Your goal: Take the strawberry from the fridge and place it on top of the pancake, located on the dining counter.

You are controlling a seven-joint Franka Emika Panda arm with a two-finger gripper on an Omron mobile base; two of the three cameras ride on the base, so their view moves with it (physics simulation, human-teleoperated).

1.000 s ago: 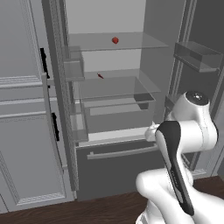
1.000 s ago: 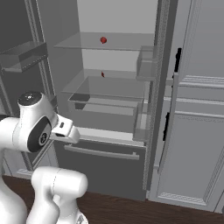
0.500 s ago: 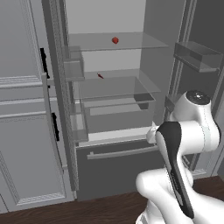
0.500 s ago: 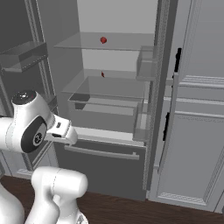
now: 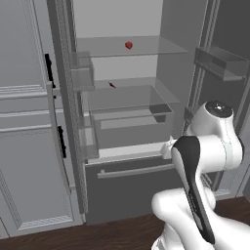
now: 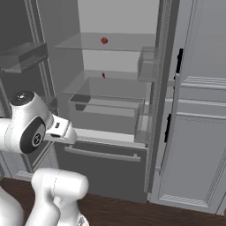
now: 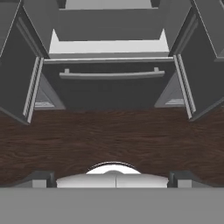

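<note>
Up top, rounded strawberry [image 5: 129, 45], fridge [image 5: 146, 146] open

Home kitchen, rendered. Tall double-door fridge [image 5: 122, 122] stands open: glass shelves, door bins, bottom drawer with bar handle [image 7: 111, 75]. Panelled grey cabinets [image 6: 198, 110] with black handles alongside. Dark wood-plank floor [image 7: 109, 135]. Small red item on top shelf, probably strawberry [image 5: 128, 45].

Small red strawberry [image 5: 129, 45] seemingly resting on open fridge's [image 5: 146, 185] top glass shelf
</note>
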